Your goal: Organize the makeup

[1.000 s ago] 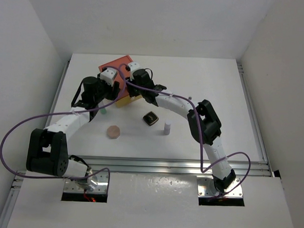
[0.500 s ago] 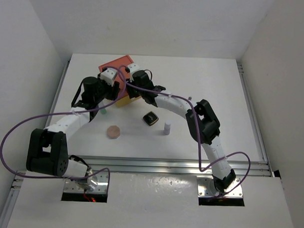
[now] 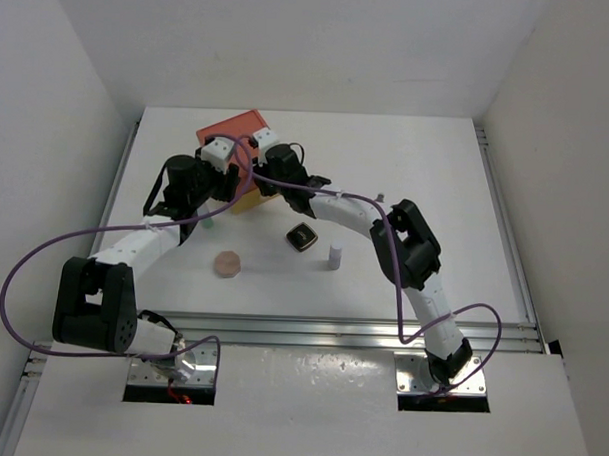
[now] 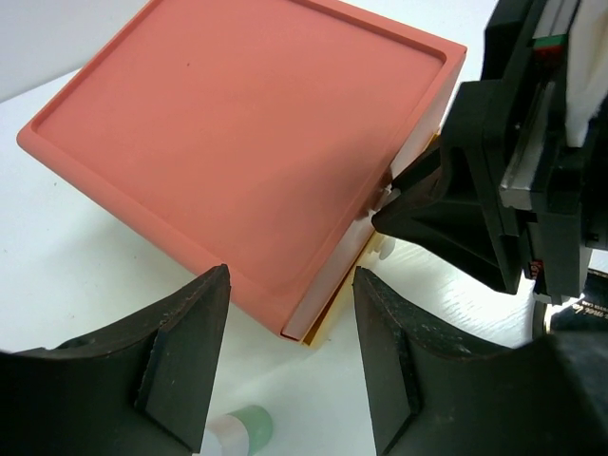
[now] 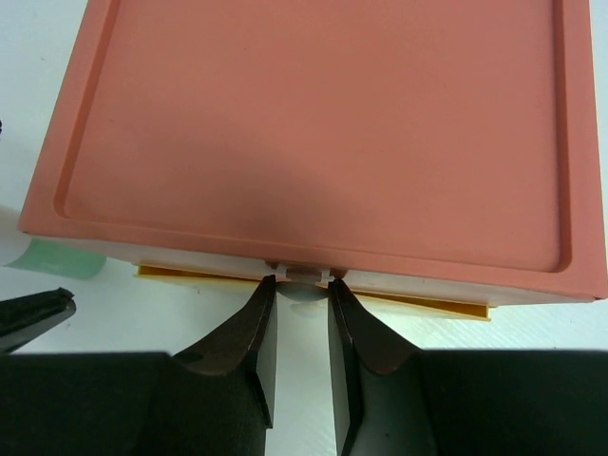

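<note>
The orange-red drawer box (image 3: 231,133) stands at the back left, with a yellow drawer edge (image 5: 427,306) showing under its front. My right gripper (image 5: 300,285) is shut on the drawer's small knob (image 5: 302,288); in the top view it (image 3: 257,185) is at the box front. My left gripper (image 4: 290,361) is open and empty, just off the box's near corner (image 3: 224,192). The pink disc (image 3: 227,263), the black square compact (image 3: 302,237) and the white bottle (image 3: 335,256) lie on the table in front. The black round compact is out of view, and the tan bottle's top shows just behind my right arm.
A small white tube with a green cap (image 4: 237,432) lies on the table under my left gripper, beside the box; it also shows in the right wrist view (image 5: 52,256). Both arms crowd the box front. White walls enclose the table (image 3: 426,182).
My right gripper has edged slightly toward the box front. The left arm and the items on the table have not moved.
</note>
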`<state>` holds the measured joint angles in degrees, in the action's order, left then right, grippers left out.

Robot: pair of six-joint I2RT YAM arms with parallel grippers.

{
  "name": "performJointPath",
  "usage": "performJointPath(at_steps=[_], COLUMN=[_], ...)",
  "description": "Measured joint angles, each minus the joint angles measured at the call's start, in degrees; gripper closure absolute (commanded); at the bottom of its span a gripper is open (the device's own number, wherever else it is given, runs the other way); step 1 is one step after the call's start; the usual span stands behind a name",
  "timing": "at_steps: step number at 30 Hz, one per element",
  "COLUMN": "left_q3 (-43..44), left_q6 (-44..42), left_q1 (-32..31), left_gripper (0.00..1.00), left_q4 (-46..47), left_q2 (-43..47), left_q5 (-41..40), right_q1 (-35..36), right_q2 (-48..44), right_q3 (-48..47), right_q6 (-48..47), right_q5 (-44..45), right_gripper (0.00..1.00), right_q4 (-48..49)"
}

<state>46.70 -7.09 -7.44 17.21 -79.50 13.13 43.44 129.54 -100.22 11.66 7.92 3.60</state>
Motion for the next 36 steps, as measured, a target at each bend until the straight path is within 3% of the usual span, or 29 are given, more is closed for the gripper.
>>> performJointPath(at_steps=[2, 12, 17, 20, 21, 22, 24, 25, 32, 36], left_q3=[-0.07, -0.09, -0.04, -0.04, -0.04, -0.04, 0.09, 0.26, 2.73, 3.76], left_q6=[0.00, 0.02, -0.17, -0.46, -0.50, -0.57, -0.59, -0.37, 0.24, -0.04], left_q1=[0.00, 0.00, 0.00, 0.00, 0.00, 0.00, 0.02, 0.24, 2.38, 4.68], left_gripper=[0.40, 0.40, 0.34, 0.32, 0.32, 0.31, 0.26, 0.25, 0.19, 0.37], left_q4=[-0.02, 0.04, -0.63, -1.73, -2.03, -2.21, -2.93, -3.56, -7.82, -10.88], left_q2=[0.00, 0.00, 0.09, 0.57, 0.85, 1.14, 1.81, 2.16, 4.72, 5.95], left_q5=[-0.22, -1.36, -1.20, -0.92, -0.90, -0.90, -0.87, -0.81, 0.39, 0.55], right_q1=[0.11, 0.55, 1.31, 1.70, 1.75, 1.79, 1.81, 1.86, 2.21, 2.27], right_q2=[-0.50, -11.76, -17.79, -21.16, -21.86, -22.25, -22.51, -22.51, -22.62, -23.82], right_q3=[1.49, 18.27, 25.57, 29.62, 30.38, 30.75, 30.91, 30.91, 30.91, 30.91], right_q6=[-0.13, -1.60, -2.75, -2.97, -3.06, -3.10, -3.23, -3.37, -4.09, -4.70], right_q5=[-0.02, -2.56, -4.66, -6.29, -6.93, -7.45, -8.92, -9.73, -12.57, -12.94], right_gripper=[1.00, 1.00, 1.00, 0.86, 0.69, 0.65, 0.44, 0.39, 0.26, 0.19], right_q4=[1.70, 4.96, 3.98, 3.30, 2.93, 2.56, 1.81, 1.60, -0.13, -2.38])
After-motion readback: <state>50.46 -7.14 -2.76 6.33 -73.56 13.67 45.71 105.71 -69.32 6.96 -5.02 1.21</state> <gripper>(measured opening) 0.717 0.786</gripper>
